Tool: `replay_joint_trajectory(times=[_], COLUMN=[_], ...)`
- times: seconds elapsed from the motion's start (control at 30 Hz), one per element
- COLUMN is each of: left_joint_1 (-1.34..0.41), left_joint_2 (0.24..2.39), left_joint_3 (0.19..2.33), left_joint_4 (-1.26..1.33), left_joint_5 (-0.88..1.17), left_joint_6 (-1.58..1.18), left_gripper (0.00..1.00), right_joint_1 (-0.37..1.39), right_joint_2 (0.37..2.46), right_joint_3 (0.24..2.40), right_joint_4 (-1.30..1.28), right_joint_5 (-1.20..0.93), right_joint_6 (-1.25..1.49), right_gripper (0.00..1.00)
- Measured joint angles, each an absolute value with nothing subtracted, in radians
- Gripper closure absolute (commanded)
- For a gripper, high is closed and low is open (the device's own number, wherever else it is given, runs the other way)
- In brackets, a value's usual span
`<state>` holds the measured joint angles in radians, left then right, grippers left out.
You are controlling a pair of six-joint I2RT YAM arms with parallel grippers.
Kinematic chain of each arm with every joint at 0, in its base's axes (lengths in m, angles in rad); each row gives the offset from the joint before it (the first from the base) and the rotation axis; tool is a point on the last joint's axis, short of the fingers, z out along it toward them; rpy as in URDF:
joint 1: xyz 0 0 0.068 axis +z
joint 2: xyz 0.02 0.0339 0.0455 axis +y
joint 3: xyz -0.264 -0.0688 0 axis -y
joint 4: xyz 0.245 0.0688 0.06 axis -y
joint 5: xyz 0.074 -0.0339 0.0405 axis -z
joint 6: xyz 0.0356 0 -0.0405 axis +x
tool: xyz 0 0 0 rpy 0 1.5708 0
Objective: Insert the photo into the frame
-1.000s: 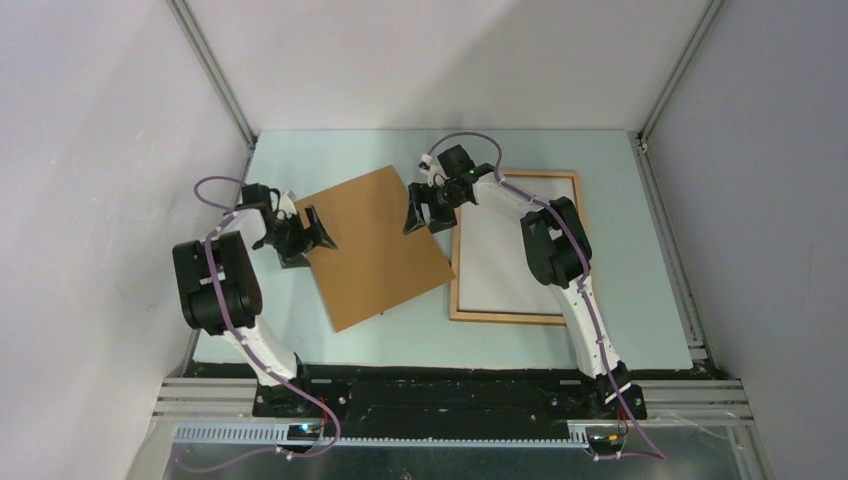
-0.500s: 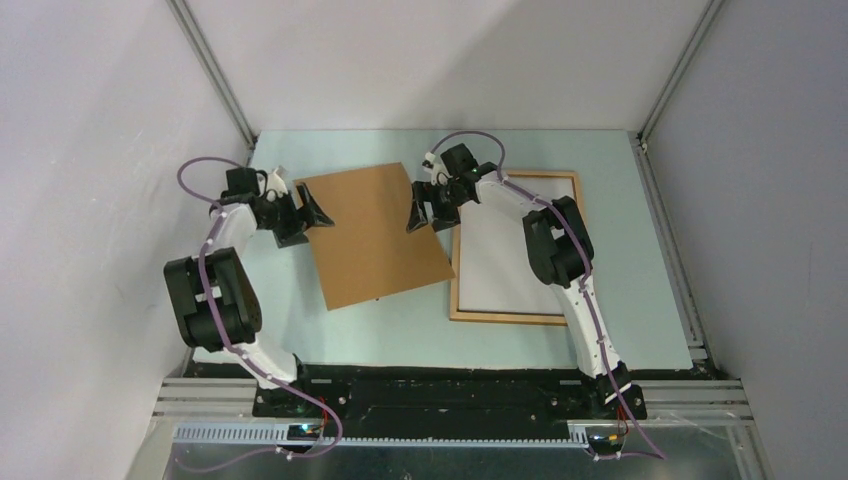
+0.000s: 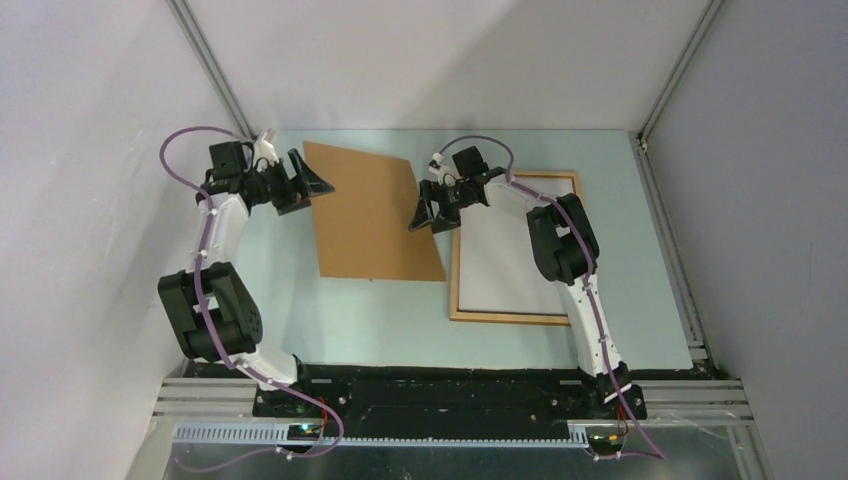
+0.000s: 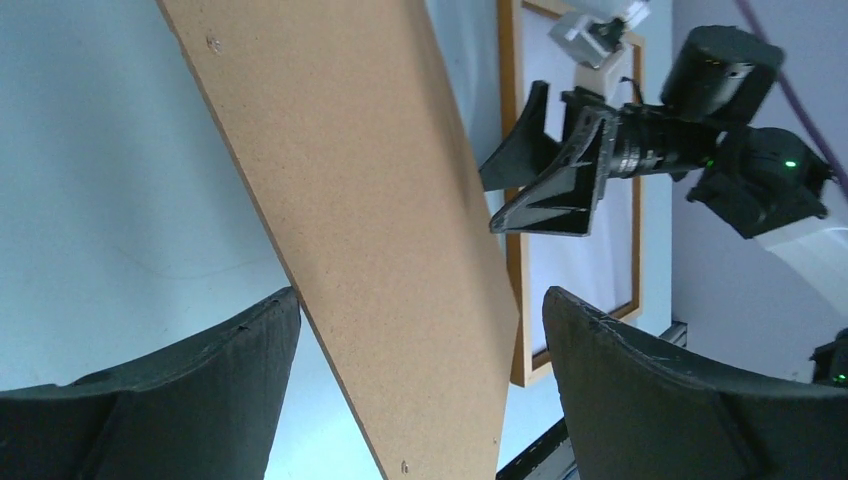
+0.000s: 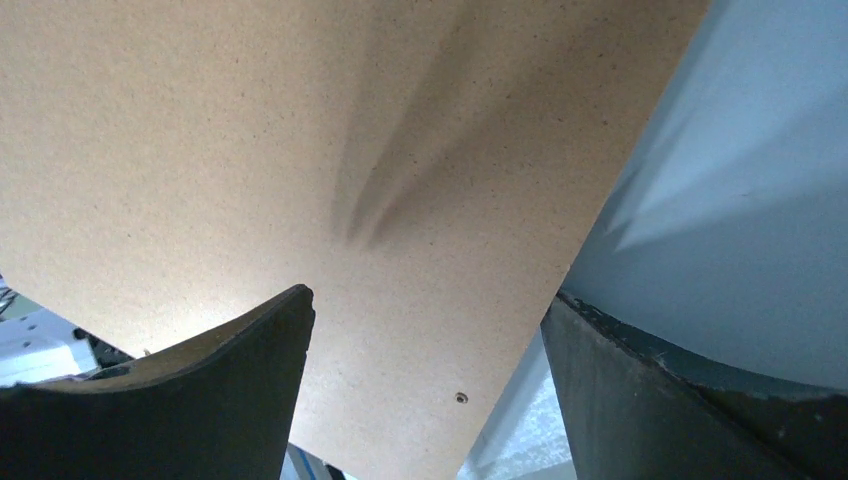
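The table (image 3: 620, 200) bears a board (image 3: 370, 215) and, to its right, the frame (image 3: 505, 318), partly hidden by the right arm. The white sheet inside it, seemingly the photo (image 3: 500, 260) face down, lies just beside the right claw (image 3: 425, 208). That claw and the left claw (image 3: 312, 180) both gape at the board's edges.

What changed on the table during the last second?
The brown board swung clockwise and its left side rose off the table as the left gripper moved away from its base. The right gripper and the frame hardly moved. Both grippers stayed open.
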<state>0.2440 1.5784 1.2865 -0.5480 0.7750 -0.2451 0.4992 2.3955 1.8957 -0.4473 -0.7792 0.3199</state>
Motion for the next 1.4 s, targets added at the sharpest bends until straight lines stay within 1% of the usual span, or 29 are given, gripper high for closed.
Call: replay_joint_trajectory(times=[0.27,0.4,0.5,0.57,0.6,0.63,0.67,0.7,0.73,0.83,0.87,0.9,0.93,1.0,1.13,1.4], left_joint_1=[0.192,0.166,0.158,0.155,0.154,0.154,0.152,0.151,0.149,0.138,0.134,0.13,0.125,0.114,0.09,0.009], left_joint_2=[1.578,1.578,1.577,1.575,1.572,1.571,1.569,1.567,1.565,1.554,1.549,1.544,1.54,1.535,1.534,1.534], left_joint_3=[1.318,1.319,1.319,1.319,1.32,1.323,1.33,1.337,1.347,1.386,1.401,1.415,1.428,1.459,1.534,1.659], left_joint_4=[-0.543,-0.549,-0.552,-0.559,-0.567,-0.576,-0.59,-0.599,-0.612,-0.653,-0.665,-0.678,-0.691,-0.725,-0.806,-0.929], left_joint_5=[0.837,0.844,0.832,0.813,0.801,0.79,0.775,0.763,0.748,0.705,0.688,0.672,0.655,0.621,0.536,0.366], left_joint_6=[-0.289,-0.302,-0.314,-0.315,-0.314,-0.315,-0.313,-0.311,-0.308,-0.29,-0.286,-0.278,-0.272,-0.26,-0.225,-0.164], left_gripper=[0.09,0.14,0.24,0.36,0.44,0.49,0.56,0.6,0.66,0.76,0.82,0.84,0.9,0.98,1.0,1.0], right_joint_1=[0.502,0.505,0.504,0.503,0.503,0.503,0.503,0.503,0.502,0.502,0.502,0.502,0.502,0.502,0.502,0.49], right_joint_2=[2.432,2.439,2.439,2.44,2.44,2.44,2.44,2.44,2.44,2.44,2.439,2.439,2.437,2.433,2.422,2.317], right_joint_3=[1.864,1.828,1.813,1.809,1.806,1.803,1.8,1.797,1.795,1.79,1.788,1.787,1.785,1.782,1.781,1.753], right_joint_4=[-0.318,-0.25,-0.224,-0.215,-0.21,-0.207,-0.202,-0.199,-0.195,-0.187,-0.186,-0.185,-0.185,-0.186,-0.205,-0.226], right_joint_5=[-0.963,-1.039,-1.061,-1.068,-1.07,-1.073,-1.075,-1.079,-1.082,-1.086,-1.087,-1.087,-1.086,-1.085,-1.075,-1.054], right_joint_6=[0.375,0.414,0.433,0.438,0.442,0.445,0.445,0.447,0.449,0.453,0.453,0.453,0.453,0.452,0.451,0.46], right_gripper=[0.13,0.13,0.13,0.13,0.13,0.13,0.13,0.13,0.13,0.13,0.13,0.12,0.12,0.1,0.05,0.01])
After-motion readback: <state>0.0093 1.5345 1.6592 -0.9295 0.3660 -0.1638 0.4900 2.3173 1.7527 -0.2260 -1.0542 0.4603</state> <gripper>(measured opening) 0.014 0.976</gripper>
